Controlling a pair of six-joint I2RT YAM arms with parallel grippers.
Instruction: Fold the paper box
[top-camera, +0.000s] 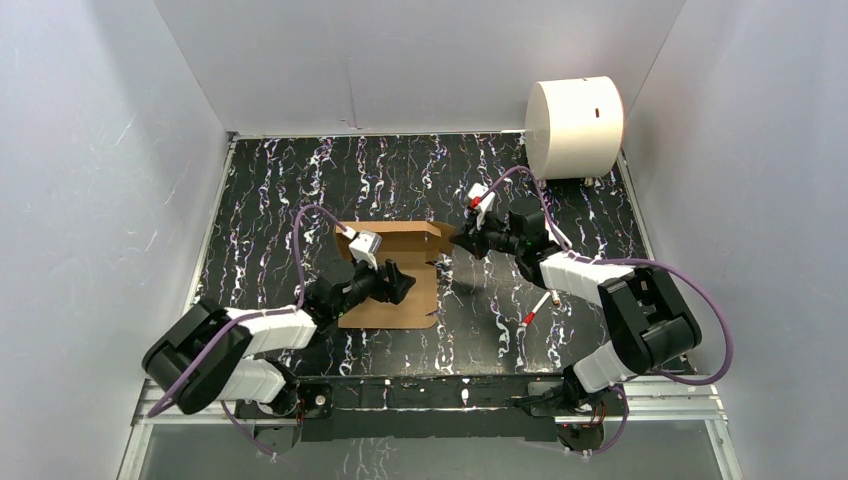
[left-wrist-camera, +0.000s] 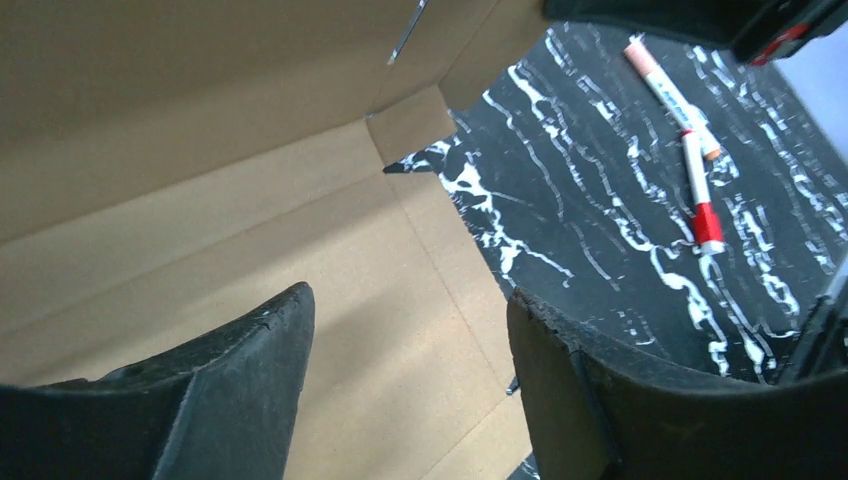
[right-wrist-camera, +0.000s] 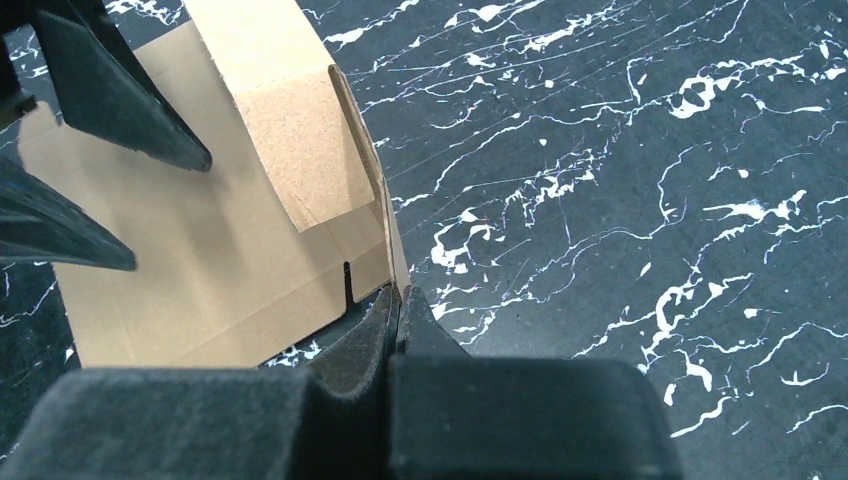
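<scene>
Plain brown thin-cardboard paper box (top-camera: 400, 308): uniform tan, no print. Flat table top (top-camera: 300, 190): black, irregular white marble-like veining. Large drum-shaped cylinder (top-camera: 573, 127): plain white, one small dark mark. Slim marker pens (left-wrist-camera: 703, 205): white barrels, red bands. Thin arm cables (top-camera: 298, 255): purple

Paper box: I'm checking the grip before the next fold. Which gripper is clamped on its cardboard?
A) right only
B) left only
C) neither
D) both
A: the right gripper is shut on the edge of a raised flap of the paper box, while the left gripper stands open over the flat panel, gripping nothing.
</scene>
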